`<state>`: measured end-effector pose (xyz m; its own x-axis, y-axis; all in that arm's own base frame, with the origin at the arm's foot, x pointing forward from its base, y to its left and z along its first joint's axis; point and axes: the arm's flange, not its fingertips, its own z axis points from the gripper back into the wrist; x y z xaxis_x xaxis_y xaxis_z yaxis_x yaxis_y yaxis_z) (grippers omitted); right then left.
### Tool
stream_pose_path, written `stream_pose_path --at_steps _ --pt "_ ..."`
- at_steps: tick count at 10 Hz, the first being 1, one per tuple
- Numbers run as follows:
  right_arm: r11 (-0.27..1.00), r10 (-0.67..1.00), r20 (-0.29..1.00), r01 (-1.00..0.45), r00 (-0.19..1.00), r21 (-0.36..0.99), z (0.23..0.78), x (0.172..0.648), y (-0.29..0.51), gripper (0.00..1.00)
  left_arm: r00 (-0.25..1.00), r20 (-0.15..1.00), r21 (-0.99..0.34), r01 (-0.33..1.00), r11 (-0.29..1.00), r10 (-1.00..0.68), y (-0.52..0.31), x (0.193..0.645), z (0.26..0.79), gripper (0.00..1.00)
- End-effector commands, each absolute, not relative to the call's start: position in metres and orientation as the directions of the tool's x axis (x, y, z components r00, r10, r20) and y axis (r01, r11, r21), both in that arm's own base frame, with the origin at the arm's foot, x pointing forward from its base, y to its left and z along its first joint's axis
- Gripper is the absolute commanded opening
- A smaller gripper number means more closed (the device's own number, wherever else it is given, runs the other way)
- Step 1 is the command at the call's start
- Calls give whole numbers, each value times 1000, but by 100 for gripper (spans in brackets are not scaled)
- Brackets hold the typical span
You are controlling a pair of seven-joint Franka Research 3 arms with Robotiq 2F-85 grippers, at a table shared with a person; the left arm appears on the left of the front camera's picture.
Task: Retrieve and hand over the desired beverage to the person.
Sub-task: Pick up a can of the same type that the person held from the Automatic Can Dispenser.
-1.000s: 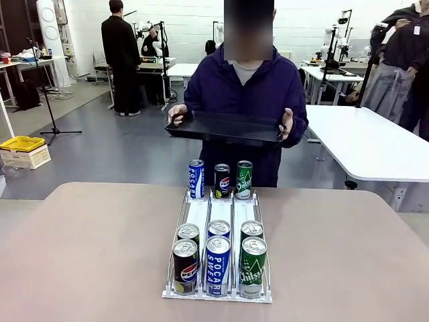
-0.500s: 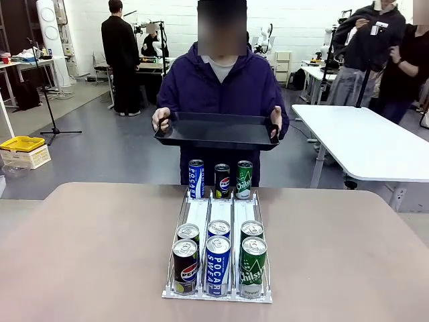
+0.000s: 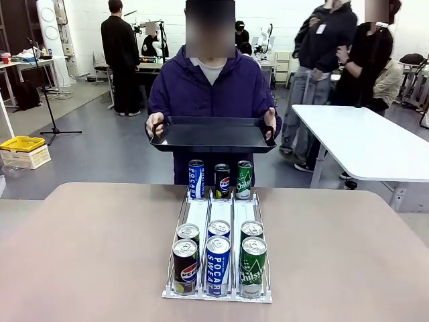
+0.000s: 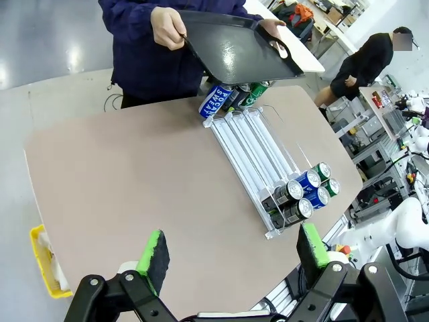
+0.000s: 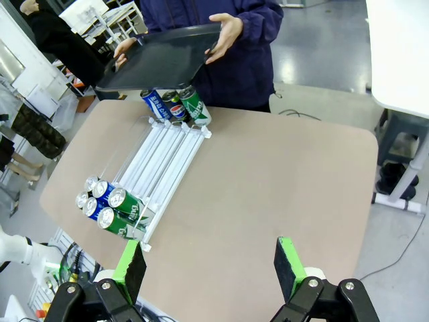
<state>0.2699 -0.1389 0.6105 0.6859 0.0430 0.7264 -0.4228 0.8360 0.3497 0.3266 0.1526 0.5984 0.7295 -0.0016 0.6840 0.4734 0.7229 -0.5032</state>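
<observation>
A white three-lane can rack (image 3: 199, 215) lies in the middle of the tan table (image 3: 87, 248). At its near end stand several cans: Pepsi (image 3: 185, 266), Pocari Sweat (image 3: 218, 265) and green Chilsung (image 3: 253, 266). One more of each stands at the far end (image 3: 222, 180). Behind the far edge, the person (image 3: 208, 87) in a dark purple jacket holds a black tray (image 3: 211, 134) level in both hands above the far cans. My left gripper (image 4: 232, 248) hangs open high over the table, holding nothing. My right gripper (image 5: 210, 265) is also open and high, holding nothing.
A white table (image 3: 369, 141) stands to the right beyond mine, with other people next to it. On the floor at left are a yellow crate (image 3: 23, 144) and a tripod stand (image 3: 50, 100). Bare tabletop lies on both sides of the rack.
The person has stepped left with the tray, now centred behind the rack. Other people have moved about at the back right. Cans and grippers are unchanged.
</observation>
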Motion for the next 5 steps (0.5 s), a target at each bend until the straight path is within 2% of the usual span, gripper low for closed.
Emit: stream_pose_path --at_steps 1,5 --pt "825 50 733 -442 678 352 610 272 -140 100 713 701 -496 498 712 -10 154 328 598 100" --pt "825 50 733 -442 678 352 610 272 -140 100 713 701 -496 498 712 -10 154 328 598 100"
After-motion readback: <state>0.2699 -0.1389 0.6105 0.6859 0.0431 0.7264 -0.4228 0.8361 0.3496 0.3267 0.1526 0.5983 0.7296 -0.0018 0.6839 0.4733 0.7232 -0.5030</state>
